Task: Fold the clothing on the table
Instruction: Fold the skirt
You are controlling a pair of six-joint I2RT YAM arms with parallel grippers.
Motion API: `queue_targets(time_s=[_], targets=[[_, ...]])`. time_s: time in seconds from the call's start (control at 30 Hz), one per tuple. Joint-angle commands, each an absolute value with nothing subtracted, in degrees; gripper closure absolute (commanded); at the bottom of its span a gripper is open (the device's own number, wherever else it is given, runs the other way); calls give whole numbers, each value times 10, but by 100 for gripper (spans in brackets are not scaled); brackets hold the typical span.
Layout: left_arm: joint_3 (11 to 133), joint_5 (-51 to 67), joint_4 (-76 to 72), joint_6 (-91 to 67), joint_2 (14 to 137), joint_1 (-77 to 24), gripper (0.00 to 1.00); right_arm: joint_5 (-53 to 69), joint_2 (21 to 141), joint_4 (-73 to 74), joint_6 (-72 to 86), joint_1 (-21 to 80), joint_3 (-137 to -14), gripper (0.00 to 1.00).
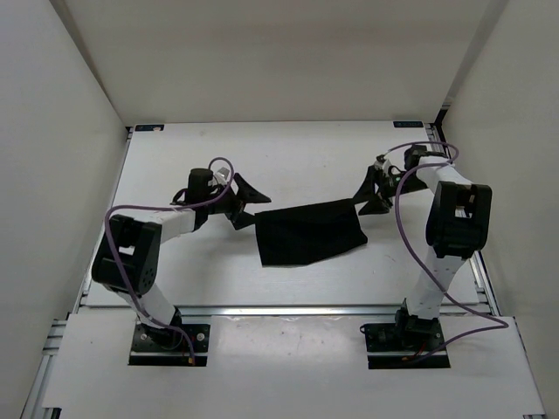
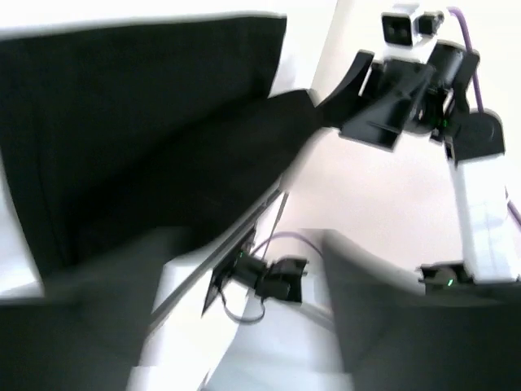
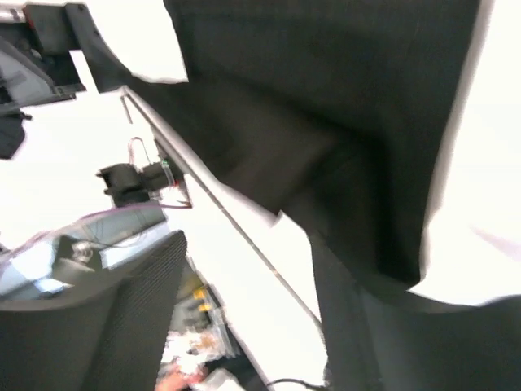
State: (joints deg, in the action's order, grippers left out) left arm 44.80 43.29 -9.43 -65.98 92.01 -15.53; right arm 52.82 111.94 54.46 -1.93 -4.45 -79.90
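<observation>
Clothing [image 1: 307, 232] lies between left end effector [image 1: 243, 202] and right end effector [image 1: 370, 194], both open and empty; either could snag the cloth when retreating.

Apparently plain black clothing [image 1: 307, 232] on white table [image 1: 175, 166]

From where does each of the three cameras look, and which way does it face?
Top external: above and behind the arms, facing down on the table; both arms and bases show, with the clothing between the left gripper and the right gripper.
Left wrist: low on the left arm, facing across the clothing to the right gripper; blurred left fingers at the bottom.
Right wrist: low on the right arm, facing across the clothing to the left gripper; blurred right fingers at the bottom.
Shared: both wrist views show the clothing and the opposite arm.
</observation>
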Motion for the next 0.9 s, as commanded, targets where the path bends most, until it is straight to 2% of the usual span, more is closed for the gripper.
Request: queue_targets(time_s=[0.0, 0.07, 0.13, 0.3, 0.37, 0.47, 0.53, 0.57, 0.6, 0.63, 0.67, 0.7, 0.73, 0.8, 0.83, 0.87], targets=[[494, 434, -111, -628, 959, -142, 1, 510, 1130, 509, -4, -36, -845, 29], [525, 427, -108, -619, 983, -131, 1, 500, 1124, 493, 21, -38, -858, 11], [560, 418, -82, -608, 1006, -126, 2, 493, 1121, 488, 13, -35, -876, 2], [652, 416, -4, -548, 1013, -140, 1, 476, 1116, 518, -78, -30, -909, 2], [691, 408, 64, -488, 1008, -169, 1, 445, 1120, 540, -125, -16, -914, 8], [726, 393, 195, -389, 1014, -211, 2, 389, 1117, 554, -163, 17, -904, 7], [730, 381, 244, -330, 1013, -235, 1, 398, 1119, 563, -177, 27, -901, 10], [735, 374, 277, -315, 1008, -249, 2, 395, 1114, 564, -178, 34, -896, 21], [739, 350, 289, -286, 1002, -264, 2, 389, 1107, 563, -185, 43, -887, 41], [742, 326, 315, -253, 997, -277, 1, 375, 1105, 558, -194, 45, -884, 68], [743, 316, 329, -237, 988, -285, 1, 370, 1101, 562, -200, 53, -884, 81], [739, 308, 332, -209, 986, -293, 2, 367, 1102, 562, -212, 60, -880, 100], [734, 313, 339, -194, 984, -294, 9, 360, 1101, 566, -215, 65, -880, 100], [719, 303, 349, -176, 986, -301, 39, 359, 1094, 565, -221, 62, -875, 100], [714, 298, 352, -168, 989, -297, 65, 359, 1097, 567, -228, 62, -872, 100], [708, 291, 355, -160, 991, -300, 75, 355, 1092, 572, -238, 69, -868, 100]])
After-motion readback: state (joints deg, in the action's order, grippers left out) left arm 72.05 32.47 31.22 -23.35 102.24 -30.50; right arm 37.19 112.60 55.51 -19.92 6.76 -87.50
